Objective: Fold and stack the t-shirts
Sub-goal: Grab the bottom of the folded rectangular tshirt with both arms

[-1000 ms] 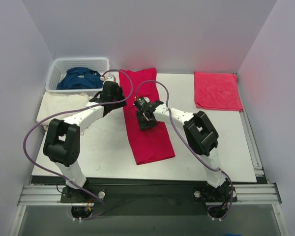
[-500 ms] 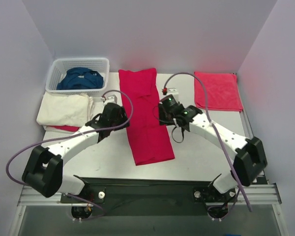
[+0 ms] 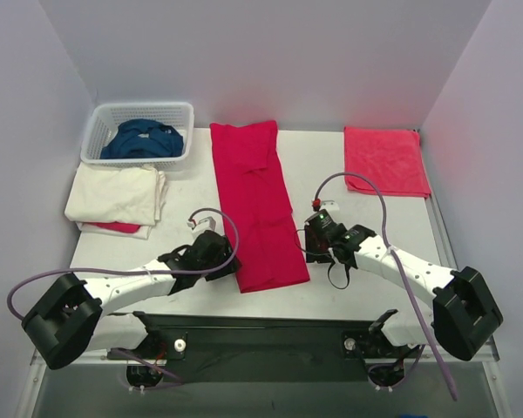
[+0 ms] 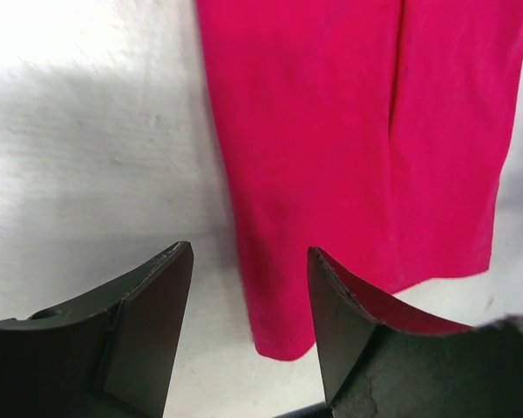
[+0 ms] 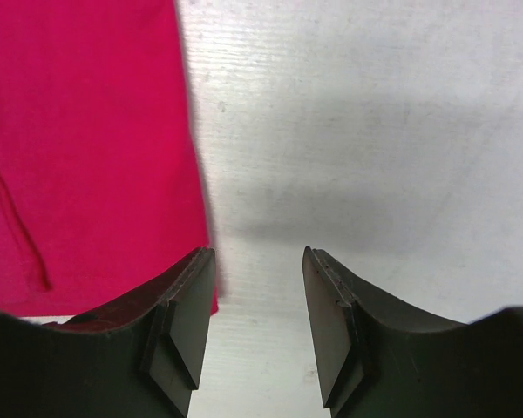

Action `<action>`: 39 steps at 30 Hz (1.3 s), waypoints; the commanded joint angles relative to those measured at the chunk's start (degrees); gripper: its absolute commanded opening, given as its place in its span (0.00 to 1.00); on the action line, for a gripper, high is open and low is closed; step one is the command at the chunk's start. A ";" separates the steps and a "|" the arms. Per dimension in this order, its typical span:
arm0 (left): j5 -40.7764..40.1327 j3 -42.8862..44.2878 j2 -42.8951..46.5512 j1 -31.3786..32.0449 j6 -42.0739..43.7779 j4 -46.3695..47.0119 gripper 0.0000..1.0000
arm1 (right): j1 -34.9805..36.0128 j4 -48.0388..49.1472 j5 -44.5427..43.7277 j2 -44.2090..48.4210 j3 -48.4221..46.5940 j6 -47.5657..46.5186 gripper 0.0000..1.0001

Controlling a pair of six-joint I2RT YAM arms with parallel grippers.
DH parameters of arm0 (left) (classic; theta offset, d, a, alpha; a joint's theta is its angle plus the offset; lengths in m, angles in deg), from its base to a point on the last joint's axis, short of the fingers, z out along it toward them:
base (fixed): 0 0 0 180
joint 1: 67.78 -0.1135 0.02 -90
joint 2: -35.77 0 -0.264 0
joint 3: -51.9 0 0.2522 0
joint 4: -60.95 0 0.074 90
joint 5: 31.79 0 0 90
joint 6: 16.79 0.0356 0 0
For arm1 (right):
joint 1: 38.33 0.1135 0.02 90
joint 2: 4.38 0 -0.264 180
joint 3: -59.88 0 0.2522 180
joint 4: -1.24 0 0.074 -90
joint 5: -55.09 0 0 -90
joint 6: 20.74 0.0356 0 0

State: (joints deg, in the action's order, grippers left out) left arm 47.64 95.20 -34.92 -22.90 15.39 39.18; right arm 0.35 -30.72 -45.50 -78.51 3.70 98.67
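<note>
- Crimson t-shirt (image 3: 257, 207) is the biggest cloth on the white bench (image 3: 314, 157). It lies flat, folded into a long narrow strip that runs from the far edge to close by the near edge, around the middle.
- Lighter red cloth (image 3: 385, 161) lies folded into a flat rectangle at the far right corner, well apart from the strip.
- Cream-white t-shirt (image 3: 113, 193) lies folded by the left edge. A sliver of red cloth (image 3: 115, 227) shows under its near side.
- White lattice basket (image 3: 145, 106) stands at the far left corner, just beyond the cream-white one, with the dark blue t-shirt (image 3: 141, 139) bunched inside it.
- Left tool (image 4: 249, 251) hangs low at the strip's near left corner. Its jaws are spread wide and grip nothing; the corner of the cloth shows in the gap between them.
- Right tool (image 5: 257, 252) hangs low at the strip's near right corner, jaws also spread and gripping nothing. Its left finger (image 5: 187, 296) sits at the cloth's right edge, and bare bench shows in the gap.
- Whether either tool touches the cloth or the bench cannot be told.
</note>
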 commanded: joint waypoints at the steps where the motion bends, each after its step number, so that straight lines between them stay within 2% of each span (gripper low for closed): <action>1: 1.60 -1.76 0.30 2.31 -5.72 6.34 0.66 | 0.26 4.57 3.29 2.15 2.24 2.14 0.45; 8: 3.27 -2.29 -2.16 4.42 -8.09 7.13 0.65 | 0.70 7.73 6.55 1.71 6.02 3.20 0.44; 10: 3.62 -2.99 -2.60 4.95 -8.53 9.23 0.61 | 0.96 8.17 6.90 1.88 6.81 3.37 0.44; 14: 4.24 -4.31 -2.87 6.09 -10.29 9.86 0.45 | 1.23 9.32 8.04 1.62 8.57 3.64 0.44; 15: 4.24 -4.40 -2.69 6.44 -10.55 9.60 0.44 | 1.23 9.49 8.21 1.36 8.66 3.64 0.44; 30: 2.92 -6.86 3.11 7.94 -12.23 2.47 0.45 | 2.90 12.31 10.15 -1.37 11.56 5.22 0.41; 36: 3.71 -6.69 0.83 7.94 -12.32 3.27 0.43 | 2.98 12.66 11.72 -2.77 12.00 5.31 0.33; 37: 3.80 -6.51 0.82 8.11 -12.23 2.48 0.41 | 2.98 12.66 11.99 -2.86 12.00 5.31 0.29; 38: 3.54 -6.43 1.00 8.03 -12.05 1.69 0.34 | 3.07 12.66 12.26 -2.95 11.92 5.40 0.27; 39: 3.45 -6.42 1.61 8.11 -12.05 1.16 0.31 | 3.25 12.66 12.35 -3.04 12.00 5.48 0.25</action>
State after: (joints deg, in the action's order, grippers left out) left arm 51.03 88.93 -33.35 -15.29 2.98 43.15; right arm 2.97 -16.08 -35.18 -79.93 14.48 103.11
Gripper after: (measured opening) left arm 0.336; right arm 0.273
